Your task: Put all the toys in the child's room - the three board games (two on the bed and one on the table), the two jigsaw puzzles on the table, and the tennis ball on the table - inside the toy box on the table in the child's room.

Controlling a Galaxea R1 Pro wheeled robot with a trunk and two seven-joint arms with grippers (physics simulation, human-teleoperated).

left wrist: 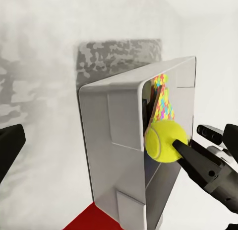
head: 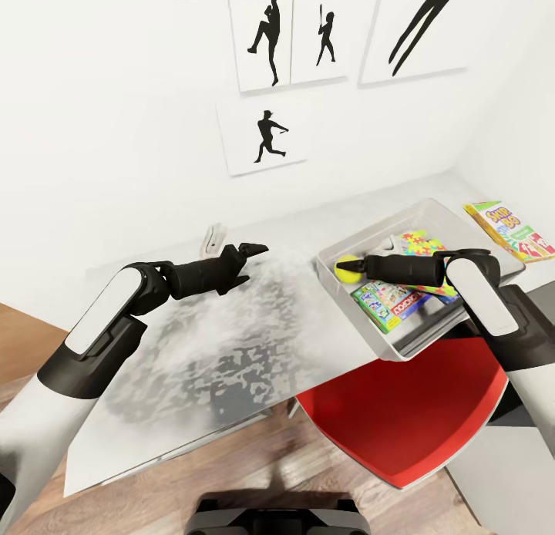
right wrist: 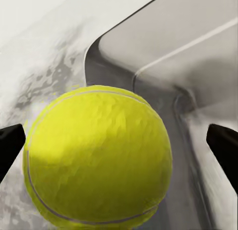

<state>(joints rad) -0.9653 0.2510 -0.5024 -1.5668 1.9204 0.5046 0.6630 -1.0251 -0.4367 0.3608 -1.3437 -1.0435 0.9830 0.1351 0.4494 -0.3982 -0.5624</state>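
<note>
The table [head: 231, 350] runs along the white wall, its pale grey top mottled with darker patches. A red chair [head: 401, 419] is tucked under its front edge, below the toy box.

The toy box [head: 432, 211] sits at the right end of the table, one corner overhanging the front edge above the chair. Inside it lie a green-white-red Monopoly board game [head: 389, 302] toward the front wall and a multicoloured jigsaw puzzle [head: 420, 246] further back, partly under the right arm. A yellow-green-red board game [head: 509, 230] lies on the table just beyond the box's far right rim.

The left gripper [head: 254, 250] hangs over the middle of the table, near the back edge and well apart from the box; its jaws stand open with nothing between them.

The right gripper [head: 347, 269] reaches across the box toward its left rim. The tennis ball [head: 348, 267] is between its open fingers, just inside that rim and above the box floor. From the left wrist view the ball [left wrist: 165, 140] shows at the box's near wall, with the dark fingers [left wrist: 186, 153] open around it.
</note>
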